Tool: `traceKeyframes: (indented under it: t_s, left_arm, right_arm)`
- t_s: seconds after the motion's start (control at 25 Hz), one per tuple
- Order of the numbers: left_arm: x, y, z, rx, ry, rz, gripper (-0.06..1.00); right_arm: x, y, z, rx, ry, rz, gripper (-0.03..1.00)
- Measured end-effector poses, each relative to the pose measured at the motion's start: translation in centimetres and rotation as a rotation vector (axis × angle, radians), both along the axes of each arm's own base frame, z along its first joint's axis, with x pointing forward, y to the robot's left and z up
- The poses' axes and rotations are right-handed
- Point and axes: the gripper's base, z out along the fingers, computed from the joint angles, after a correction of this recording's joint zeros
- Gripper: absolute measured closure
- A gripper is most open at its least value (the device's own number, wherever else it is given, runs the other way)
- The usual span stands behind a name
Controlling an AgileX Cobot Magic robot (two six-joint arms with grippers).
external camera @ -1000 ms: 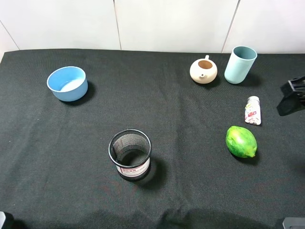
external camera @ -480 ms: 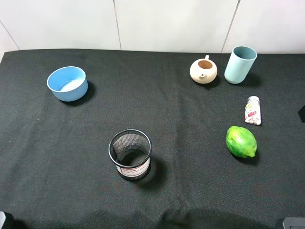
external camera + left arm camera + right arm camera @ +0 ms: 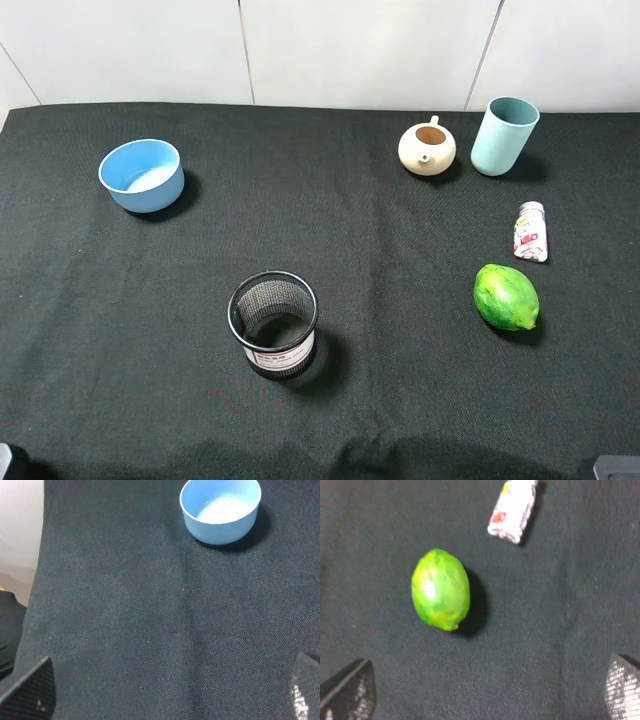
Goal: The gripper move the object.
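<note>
The right tool (image 3: 485, 692) has drawn back out of the overhead view, its fingers spread wide and empty, so the move looks finished or paused. Nearest it lies the green fruit (image 3: 506, 296), then the bottle (image 3: 530, 231) flat on the counter (image 3: 380, 250), teapot (image 3: 427, 147) and cup (image 3: 503, 135) beyond, nothing blocking. The left tool (image 3: 170, 690) is open too.

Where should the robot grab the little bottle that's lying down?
Probably from straight above, pinching the bottle across the middle of its labelled body. It lies flat on the cloth with its long sides free, and the green fruit sits apart from it, so fingers would likely fit down both sides.
</note>
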Motion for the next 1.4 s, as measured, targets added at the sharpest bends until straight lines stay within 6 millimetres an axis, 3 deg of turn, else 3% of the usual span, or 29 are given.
traceKeyframes:
  t_s: [0.52,1.08,1.4]
  left_arm:
    - [0.0,0.0,0.0,0.000,0.000,0.000,-0.05]
    - [0.0,0.0,0.0,0.000,0.000,0.000,-0.05]
    - [0.0,0.0,0.0,0.000,0.000,0.000,-0.05]
  right_arm:
    - [-4.7,-0.2,1.6,0.032,-0.222,-0.012,0.27]
    - [-6.7,-0.3,1.7,0.027,-0.312,0.007,0.27]
    - [-9.9,-1.1,-1.1,-0.011,-0.469,-0.019,0.27]
